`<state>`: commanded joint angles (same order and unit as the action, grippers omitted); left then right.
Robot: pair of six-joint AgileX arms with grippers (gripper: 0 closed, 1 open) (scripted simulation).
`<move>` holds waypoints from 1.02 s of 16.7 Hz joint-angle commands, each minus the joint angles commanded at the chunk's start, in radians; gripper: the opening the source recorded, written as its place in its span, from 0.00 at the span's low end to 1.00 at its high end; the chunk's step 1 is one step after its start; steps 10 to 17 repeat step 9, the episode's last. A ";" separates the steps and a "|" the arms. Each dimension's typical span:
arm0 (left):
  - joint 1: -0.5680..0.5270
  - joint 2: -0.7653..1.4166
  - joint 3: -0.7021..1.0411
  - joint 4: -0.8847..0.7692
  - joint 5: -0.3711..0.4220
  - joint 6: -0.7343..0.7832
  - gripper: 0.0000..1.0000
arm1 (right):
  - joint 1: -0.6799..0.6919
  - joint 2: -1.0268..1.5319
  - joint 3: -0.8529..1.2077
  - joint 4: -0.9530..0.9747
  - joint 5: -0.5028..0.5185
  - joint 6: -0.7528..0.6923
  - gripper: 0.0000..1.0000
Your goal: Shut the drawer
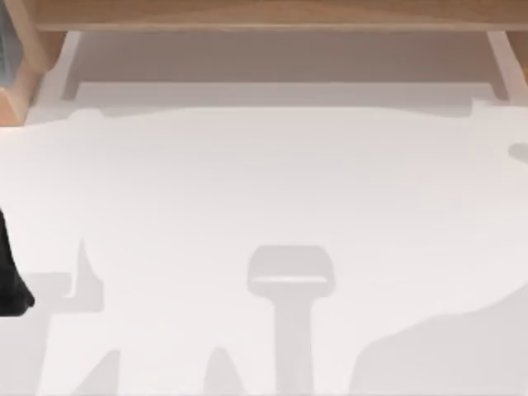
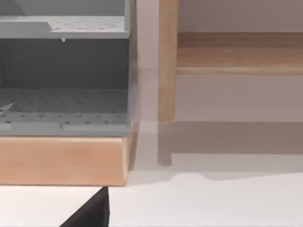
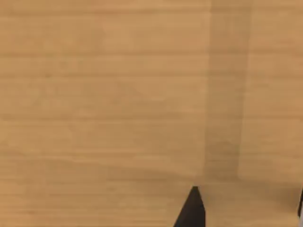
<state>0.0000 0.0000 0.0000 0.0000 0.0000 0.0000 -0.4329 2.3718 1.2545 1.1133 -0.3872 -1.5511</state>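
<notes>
A grey-beige shadow lies across the far side of the table, below the light wood frame (image 1: 272, 12). It is wide and flat on the white tabletop, and nothing lies in it. My left arm (image 1: 8, 276) is a dark shape at the table's left edge, well short of the frame. A black part of my left gripper (image 2: 92, 213) points toward a wooden post (image 2: 167, 61) of the frame. My right gripper (image 3: 246, 210) is open, close against a light wood surface (image 3: 118, 94).
A grey shelf unit (image 2: 64, 71) with perforated shelves stands on a wooden base (image 2: 61, 161) at the far left corner, beside the frame. The white tabletop (image 1: 264, 190) in front of the frame carries grey shadows of the arms.
</notes>
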 joint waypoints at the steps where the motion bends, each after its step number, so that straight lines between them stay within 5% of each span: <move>1: 0.000 0.000 0.000 0.000 0.000 0.000 1.00 | 0.000 0.000 0.000 0.000 0.000 0.000 0.83; 4: 0.000 0.000 0.000 0.000 0.000 0.000 1.00 | 0.000 0.000 0.000 0.000 0.000 0.000 1.00; 17: 0.000 0.000 0.000 0.000 0.000 0.000 1.00 | 0.000 0.000 0.000 0.000 0.000 0.000 1.00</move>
